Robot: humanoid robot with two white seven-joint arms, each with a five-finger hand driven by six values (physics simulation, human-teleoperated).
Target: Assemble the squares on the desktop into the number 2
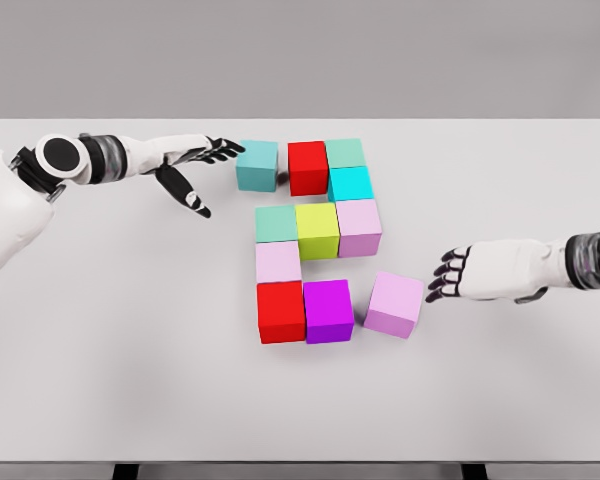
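Note:
Several coloured cubes sit on the white table point(100, 350). A teal cube point(257, 165) stands at the top left, a small gap from a red cube point(307, 167), then a green cube point(345, 153) and a cyan cube point(350, 184). The middle row holds a green cube point(276, 223), a yellow cube point(317, 230) and a pink cube point(359, 227). Below are a pale pink cube point(278, 263), a red cube point(280, 311), a magenta cube point(328, 310) and a slightly turned lilac cube point(395, 304). My left hand point(208, 162) is open, fingertips touching the teal cube's left side. My right hand point(448, 275) is open, just right of the lilac cube.
The table's front edge runs along the bottom of the view, with dark legs showing below it. A grey wall stands behind the far edge.

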